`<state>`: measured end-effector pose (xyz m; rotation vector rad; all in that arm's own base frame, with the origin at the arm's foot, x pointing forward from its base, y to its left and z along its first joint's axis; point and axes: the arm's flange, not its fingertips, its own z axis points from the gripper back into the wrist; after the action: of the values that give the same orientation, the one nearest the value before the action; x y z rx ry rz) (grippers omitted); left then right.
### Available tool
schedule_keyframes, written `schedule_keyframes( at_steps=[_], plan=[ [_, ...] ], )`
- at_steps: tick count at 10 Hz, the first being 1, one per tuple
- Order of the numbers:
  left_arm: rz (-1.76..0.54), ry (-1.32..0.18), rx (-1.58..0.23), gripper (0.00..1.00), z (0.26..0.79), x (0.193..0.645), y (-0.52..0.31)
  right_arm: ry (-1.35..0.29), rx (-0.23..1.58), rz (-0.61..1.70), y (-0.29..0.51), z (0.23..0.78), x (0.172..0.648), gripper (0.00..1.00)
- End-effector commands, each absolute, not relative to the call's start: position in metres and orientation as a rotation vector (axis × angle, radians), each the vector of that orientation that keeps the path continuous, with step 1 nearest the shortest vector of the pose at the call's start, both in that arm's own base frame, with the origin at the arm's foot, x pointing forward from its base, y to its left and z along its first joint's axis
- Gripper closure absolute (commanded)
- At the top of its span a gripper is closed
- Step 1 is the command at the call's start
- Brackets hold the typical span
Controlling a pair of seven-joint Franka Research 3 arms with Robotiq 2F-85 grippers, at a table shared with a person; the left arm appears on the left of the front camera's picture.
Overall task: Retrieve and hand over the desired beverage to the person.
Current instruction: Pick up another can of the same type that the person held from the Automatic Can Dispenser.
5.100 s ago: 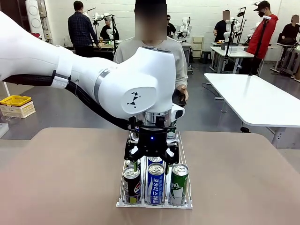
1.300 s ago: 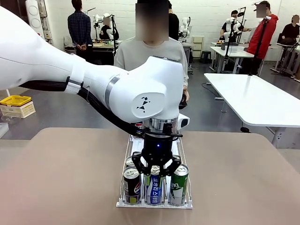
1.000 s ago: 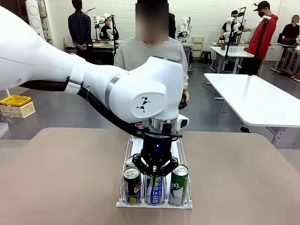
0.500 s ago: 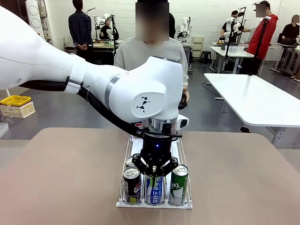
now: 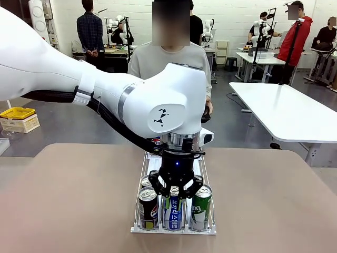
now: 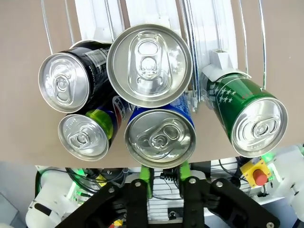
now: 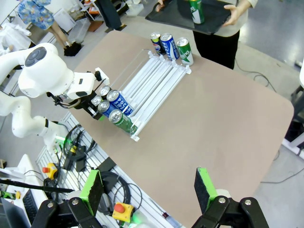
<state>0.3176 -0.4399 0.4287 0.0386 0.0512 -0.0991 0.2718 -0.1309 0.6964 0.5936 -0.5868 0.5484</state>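
I want the blue can [image 5: 174, 206]. It stands in the middle lane of the white rack [image 5: 138, 227], at the end nearest the robot. A dark can [image 5: 148, 207] stands just beside it on one side and a green can [image 5: 200, 205] on the other. In the left wrist view I count more cans behind the blue can [image 6: 160, 137] in the rack.

The left gripper [image 5: 175, 193] is down on the blue can. Its green pads [image 6: 148, 181] sit close around the can's near edge, one on each side, but the fingers are still open and not pinching it yet. The left arm comes in from the robot's left, bends over the rack, and points the gripper straight down.

I judge this to be the grab step. The can looks not yet lifted out. Next I need to close the fingers on it and pull it straight up, so it does not bump the cans beside it, then carry it across the rack to the person [image 5: 168, 58].

The person [image 7: 216, 14] stands at the far side of the rack holding a dark tray [image 7: 185, 19] with one can on it. The right gripper [image 7: 148, 187] hangs high above the table [image 7: 228, 109], well apart from the rack, with its fingers spread wide and nothing in them.
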Motion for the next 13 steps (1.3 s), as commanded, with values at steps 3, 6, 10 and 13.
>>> schedule_keyframes(
  at_steps=[3,6,10,13],
  plan=[
    [-0.119,0.035,0.052,0.00,0.429,0.315,-0.438,-0.599,0.619,0.565,-0.130,0.696,0.273,0.00],
    [-0.106,-0.001,0.059,0.00,0.428,0.318,-0.439,-0.599,0.619,0.565,-0.130,0.696,0.273,0.00],
    [-0.076,-0.072,0.040,0.00,0.425,0.328,-0.436,-0.599,0.619,0.565,-0.130,0.696,0.273,0.00],
    [-0.061,-0.073,0.037,0.00,0.420,0.334,-0.434,-0.599,0.619,0.565,-0.130,0.696,0.273,0.00]
  ],
)
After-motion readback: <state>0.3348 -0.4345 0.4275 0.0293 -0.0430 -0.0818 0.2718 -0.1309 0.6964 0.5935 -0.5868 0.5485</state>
